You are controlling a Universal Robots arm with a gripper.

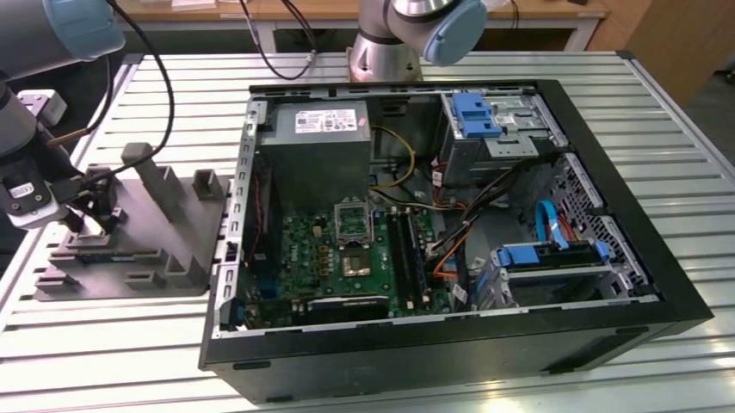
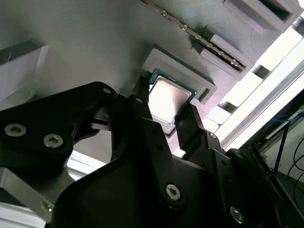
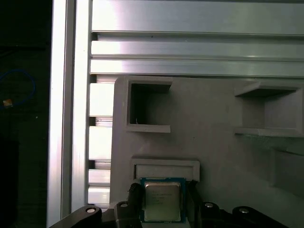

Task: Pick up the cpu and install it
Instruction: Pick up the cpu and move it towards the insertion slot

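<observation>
My fingers (image 2: 142,108) look clamped on both edges of the cpu (image 2: 166,97), which sits between them in the grey tray (image 2: 95,42), so lifting and installing are still to do.

On the desk (image 1: 103,361), the tray (image 1: 189,225) lies at nine o'clock of the computer case (image 1: 460,340) in the exterior view. The chip (image 3: 162,202) sits in a tray pocket, the pincer (image 2: 165,107) over it.

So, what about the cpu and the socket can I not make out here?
cpu: one corner, second wrist view, covered by the black body of the pincer.
cpu's print, first wrist view: too small to read.
socket, exterior view: too small to tell its state.
</observation>
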